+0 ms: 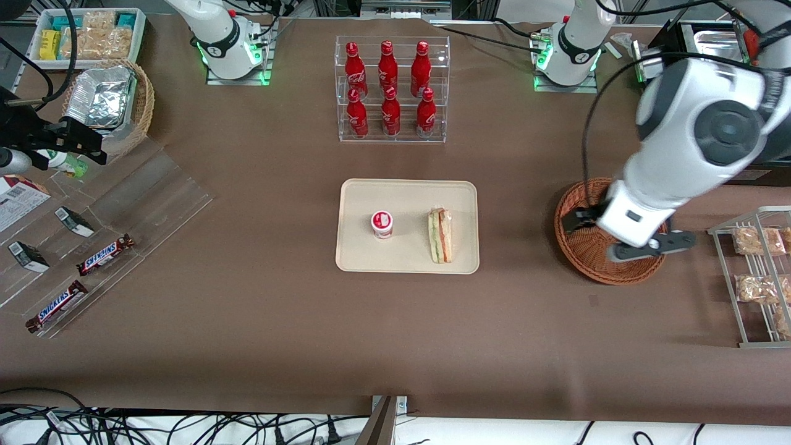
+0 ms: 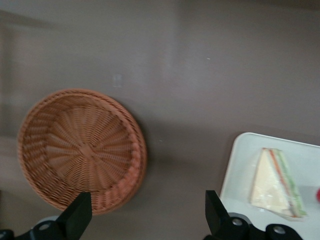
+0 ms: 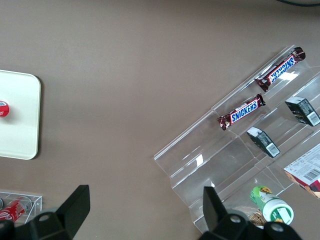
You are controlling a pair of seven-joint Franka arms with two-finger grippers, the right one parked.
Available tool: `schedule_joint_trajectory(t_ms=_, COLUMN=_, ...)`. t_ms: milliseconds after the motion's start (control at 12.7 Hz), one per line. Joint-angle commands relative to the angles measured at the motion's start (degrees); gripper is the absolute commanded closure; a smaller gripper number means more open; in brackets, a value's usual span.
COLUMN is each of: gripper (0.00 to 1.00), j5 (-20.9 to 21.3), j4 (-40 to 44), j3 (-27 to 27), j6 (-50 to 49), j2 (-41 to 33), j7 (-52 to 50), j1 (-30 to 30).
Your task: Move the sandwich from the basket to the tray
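Snickers bars (image 1: 55, 307) on the clear acrylic rack (image 1: 117, 210) sit closest to the front camera, way off toward the parked arm's end of the surface (image 1: 247, 321), and have nothing to do with the job.

So where's the actual stuff? The sandwich (image 1: 440, 235) is standing upright on the tray (image 1: 408, 259), next to a small red-and-white cup (image 1: 382, 224), near the tray edge that faces the working arm's end. The basket (image 1: 609, 272) has nothing in it; the wrist view shows bare wicker all the way round (image 2: 82, 150). From these shots I'd call the task basically done.

The pincer (image 1: 618, 238) hangs above the basket, not touching it, with its jaws spread wide and nothing between them. In the wrist view, both black fingertips (image 2: 80, 212) stand well apart, with the basket and the tray's corner (image 2: 240, 165) below.

If I were running this step, I'd just finish clean: lift the arm straight up and away, keeping well above the basket rim so it doesn't get nudged. No need to go back over the tray either. The sandwich sits fully inside the rim and isn't hanging over, so poking it again only risks tipping the cup or shoving the wedge out.
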Motion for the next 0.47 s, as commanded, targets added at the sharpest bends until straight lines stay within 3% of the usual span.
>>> schedule_joint_trajectory(t_ms=0, gripper=0.0, j5=-1.32, j4=1.16, j3=-0.34, j6=-2.24, j2=0.5, j7=7.67, j1=3.76)
schedule_joint_trajectory(t_ms=393, gripper=0.0, j5=-1.4, j4=1.25, j3=-0.16, j6=-2.33, j2=0.68, j7=17.95, j1=8.16)
